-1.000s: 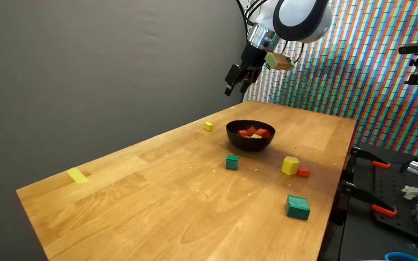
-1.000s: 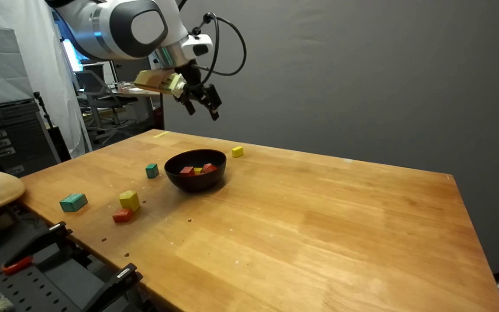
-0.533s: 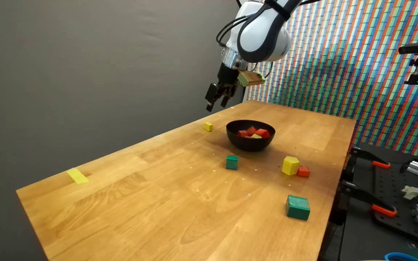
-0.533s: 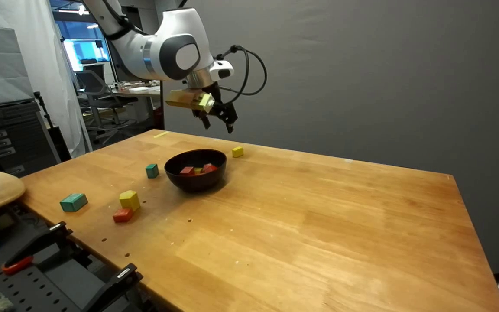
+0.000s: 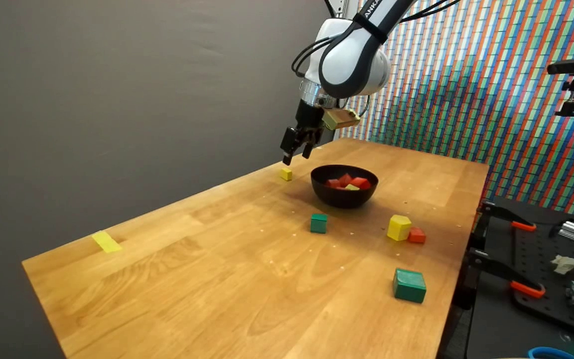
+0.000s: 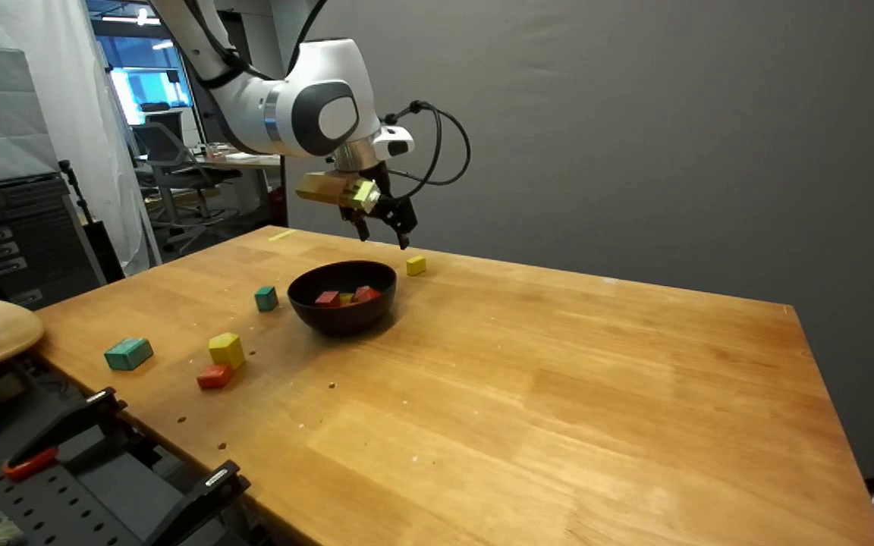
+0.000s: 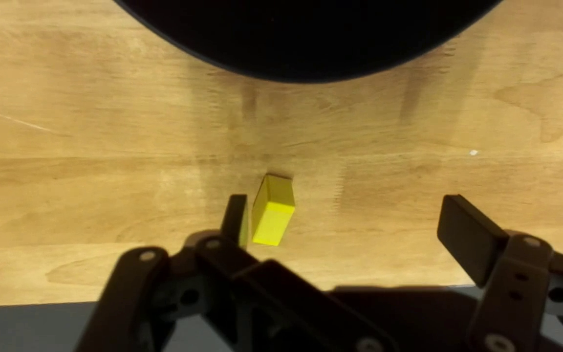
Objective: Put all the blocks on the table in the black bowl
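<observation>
Wrist view: yellow block [image 7: 273, 212] oblong, crisp-edged, one face brightest; black bowl [image 7: 306, 61] round-rimmed; end effector [image 7: 345, 215] spread wide.

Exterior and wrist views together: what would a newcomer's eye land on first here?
Probably the many-coloured patterned backdrop beyond the table in an exterior view. Next comes the black bowl, standing dark on the table with red blocks and a yellow piece inside. In the wrist view, a loose yellow block near the bowl shows between the wide-open fingers, much nearer one than the other.
</observation>
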{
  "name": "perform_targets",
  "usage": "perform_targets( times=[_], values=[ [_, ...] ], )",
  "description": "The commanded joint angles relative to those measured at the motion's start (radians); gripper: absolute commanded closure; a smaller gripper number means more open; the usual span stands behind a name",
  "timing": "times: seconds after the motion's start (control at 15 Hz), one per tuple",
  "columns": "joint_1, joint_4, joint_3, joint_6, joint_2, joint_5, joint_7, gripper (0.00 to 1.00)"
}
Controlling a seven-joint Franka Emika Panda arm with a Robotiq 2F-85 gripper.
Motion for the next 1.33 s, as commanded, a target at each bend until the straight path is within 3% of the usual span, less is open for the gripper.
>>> perform_targets(
  times=[0.0, 0.33, 0.4, 0.47, 0.6, 0.73, 0.87, 1.0, 1.07, 1.2, 1.27],
  values=[
    [0.019, 0.127, -0.035, -0.054, 0.089, -0.018, 0.023, 0.00],
    [0.036, 0.289, -0.085, -0.128, 0.201, -0.022, 0.064, 0.00],
    [0.039, 0.318, -0.090, -0.146, 0.222, -0.021, 0.073, 0.05],
    [0.044, 0.345, -0.094, -0.165, 0.241, -0.021, 0.082, 0.27],
    [0.052, 0.381, -0.097, -0.195, 0.268, -0.021, 0.099, 0.32],
    [0.057, 0.399, -0.093, -0.228, 0.279, -0.015, 0.115, 0.47],
    [0.076, 0.385, -0.105, -0.297, 0.257, -0.026, 0.138, 0.63],
    [0.120, 0.233, -0.123, -0.277, 0.179, -0.056, 0.173, 0.78],
    [0.117, 0.237, -0.135, -0.305, 0.141, -0.076, 0.160, 0.87],
    [0.126, 0.127, -0.144, -0.263, 0.058, -0.096, 0.168, 0.95],
    [0.127, 0.077, -0.149, -0.246, 0.018, -0.102, 0.174, 0.95]
  ],
)
